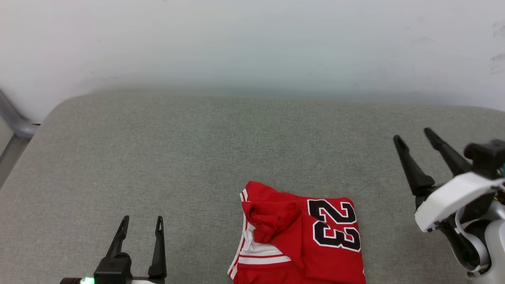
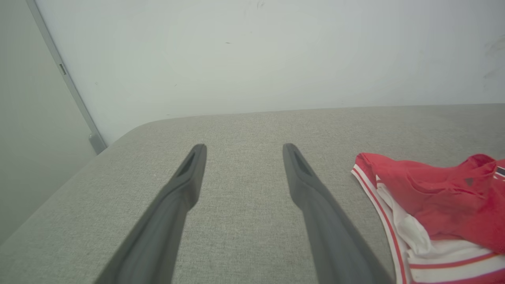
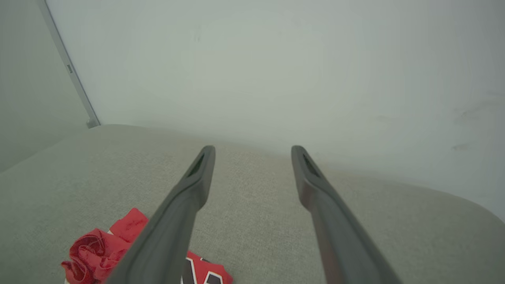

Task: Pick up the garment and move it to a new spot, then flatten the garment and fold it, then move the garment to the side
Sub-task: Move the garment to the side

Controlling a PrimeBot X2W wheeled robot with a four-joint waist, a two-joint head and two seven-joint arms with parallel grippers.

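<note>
Garment (image 1: pixel 303 236) folded (23 showing) on grey cushion (image 1: pixel 197 157), between grippers. Left gripper (image 1: pixel 142 223) spread wide, empty; right gripper (image 1: pixel 412 136) wide, empty, raised beside it.

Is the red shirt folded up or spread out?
Folded: the garment lies in a compact rectangle, number 23 on top, one red part bunched at its left.

garment (image 1: pixel 300 236) | bottom cut off, head view | partly behind right fingers (image 3: pixel 173 223)
</note>
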